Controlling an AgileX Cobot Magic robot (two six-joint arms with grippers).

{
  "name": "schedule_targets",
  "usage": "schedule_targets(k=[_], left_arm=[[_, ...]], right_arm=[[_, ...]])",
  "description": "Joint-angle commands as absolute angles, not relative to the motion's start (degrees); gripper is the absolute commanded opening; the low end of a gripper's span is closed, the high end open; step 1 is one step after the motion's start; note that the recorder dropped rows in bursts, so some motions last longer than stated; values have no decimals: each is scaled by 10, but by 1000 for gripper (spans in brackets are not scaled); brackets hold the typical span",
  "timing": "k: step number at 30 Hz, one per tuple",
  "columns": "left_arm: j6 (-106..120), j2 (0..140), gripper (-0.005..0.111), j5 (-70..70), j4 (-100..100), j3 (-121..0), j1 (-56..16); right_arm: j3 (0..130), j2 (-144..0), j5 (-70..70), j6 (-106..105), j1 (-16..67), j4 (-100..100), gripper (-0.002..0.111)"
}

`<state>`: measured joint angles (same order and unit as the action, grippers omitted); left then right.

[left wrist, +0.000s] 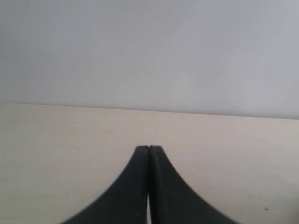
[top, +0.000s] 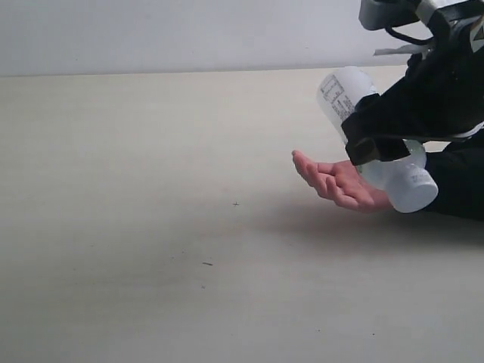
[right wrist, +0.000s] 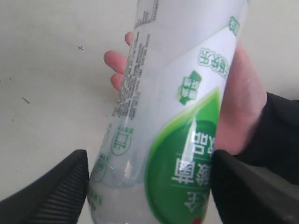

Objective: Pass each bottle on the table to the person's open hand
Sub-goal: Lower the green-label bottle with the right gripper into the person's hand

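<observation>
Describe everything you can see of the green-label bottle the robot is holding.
The green-label bottle is clear plastic that looks cloudy white, with a wrap label: a green leaf shape bearing white characters, plus fine green print. It is tilted, base raised, pale cap end low. The robot's right hand grips its middle between two black fingers. It hangs off the table over the person's open hand, palm up; whether the cap end touches the palm I cannot tell.
</observation>
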<state>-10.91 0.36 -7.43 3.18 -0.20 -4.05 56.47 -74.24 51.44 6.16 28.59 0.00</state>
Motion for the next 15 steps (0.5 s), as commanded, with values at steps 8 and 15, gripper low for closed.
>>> schedule_targets(k=[8, 15], left_arm=[[-108, 0, 0, -74, 27, 0, -40], [-108, 0, 0, -74, 27, 0, -40]], right_arm=[[529, -753, 452, 93, 274, -20, 0], [529, -782, 458, 63, 252, -20, 0]])
